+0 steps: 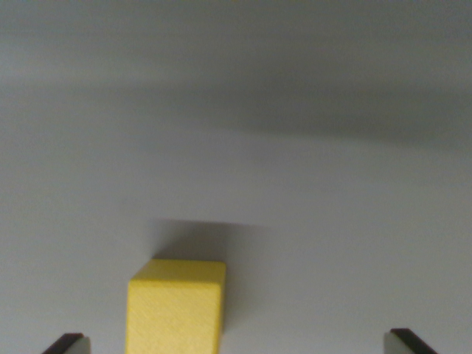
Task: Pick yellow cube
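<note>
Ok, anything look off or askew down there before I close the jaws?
One thing: the yellow cube is not centred between the jaws. It sits toward the wrist view's left, close to the left fingertip and far from the right one. Otherwise it sits flat on the plain grey surface, undamaged.

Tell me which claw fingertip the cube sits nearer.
The fingertip at the wrist view's left. The cube stands just beside it, while a wide stretch of bare surface separates it from the right fingertip.

Yellow wooden cube (pixel 177 308) at lower centre-left on plain grey surface (pixel 310 184); dark fingertips (pixel 66 343) in bottom corners, spread wide apart.
</note>
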